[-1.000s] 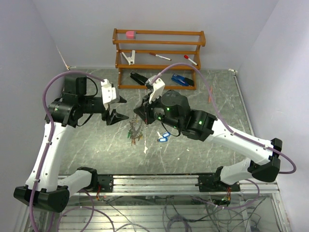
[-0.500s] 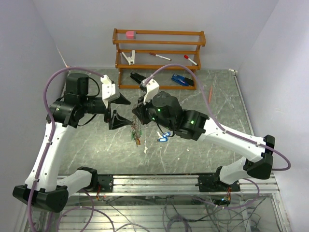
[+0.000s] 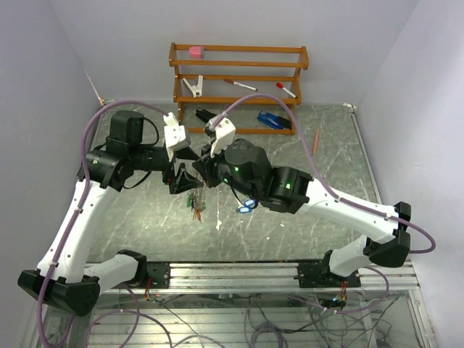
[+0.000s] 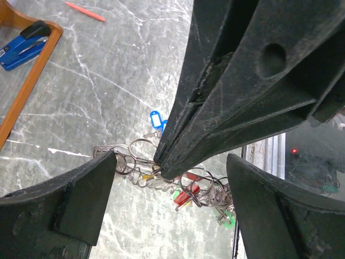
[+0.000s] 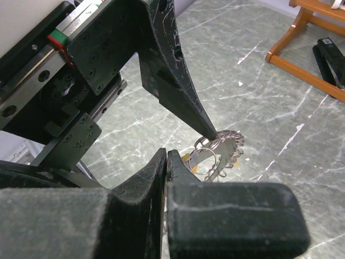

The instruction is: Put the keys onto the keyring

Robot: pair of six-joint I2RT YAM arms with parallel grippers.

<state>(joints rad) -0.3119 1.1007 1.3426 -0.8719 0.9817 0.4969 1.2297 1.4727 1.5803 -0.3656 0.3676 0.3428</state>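
The right gripper [image 5: 165, 156] is pinching shut on the keyring [image 5: 220, 150] at its tips, the keys [image 4: 186, 195] dangling just beneath. The left gripper [image 3: 187, 168] is straddling it, jaws wide apart — closing off-centre risks knocking the ring loose.

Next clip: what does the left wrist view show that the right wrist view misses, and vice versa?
Left wrist only: a blue stapler, an orange pen, a blue-tagged key. Right wrist only: a black stapler. Both: the silvery ridged metal keyring, the shut right tool by it, black fingers of the open left tool, the brown wooden rack, the grey marbled table.
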